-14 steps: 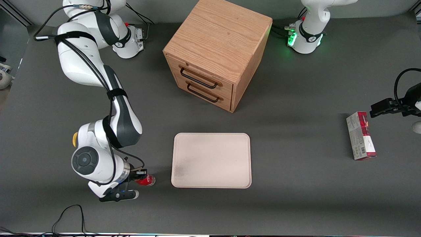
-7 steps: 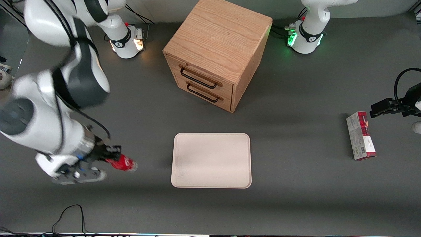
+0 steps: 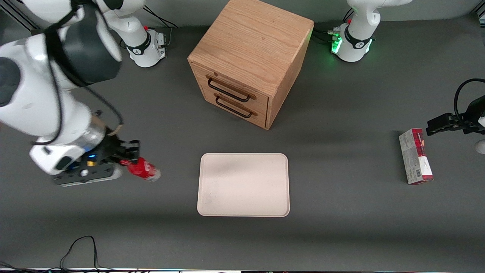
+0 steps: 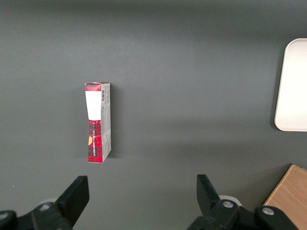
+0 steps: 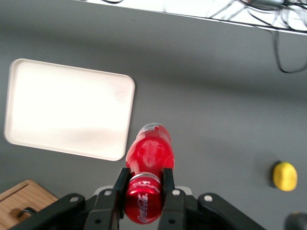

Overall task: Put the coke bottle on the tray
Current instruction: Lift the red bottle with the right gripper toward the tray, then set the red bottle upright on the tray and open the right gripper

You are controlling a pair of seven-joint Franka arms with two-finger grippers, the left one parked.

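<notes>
Claw [image 3: 127, 157] fingers are clamping the neck of the coke bottle [image 3: 143, 169], just under its red cap, and are holding it lifted off the dark grey counter [image 3: 341, 227]; the bottle is hanging tilted, with its clear base pointing toward the tray [image 3: 243, 184]. Taking the tray as the landmark, the bottle is sitting beside it toward the working arm's end of the counter, apart from its rim and not over it, level with the tray edge farther from the front camera. In the right wrist view the claw [image 5: 144, 184] is gripping the bottle [image 5: 148, 163] with one black finger [image 5: 121, 181] pressing on each side of the neck, and the tray [image 5: 67, 108] is lying flat on the counter beside the bottle's base, while a small yellow thing [image 5: 284, 176] is resting on the counter well apart from the tray. Farther from the front camera than the tray, a wooden drawer cabinet [image 3: 248, 62] is standing with its two black handles facing the tray at an angle. Well apart from the tray, toward the parked arm's end of the counter, a red-and-grey carton [image 3: 415, 156] is lying flat.
</notes>
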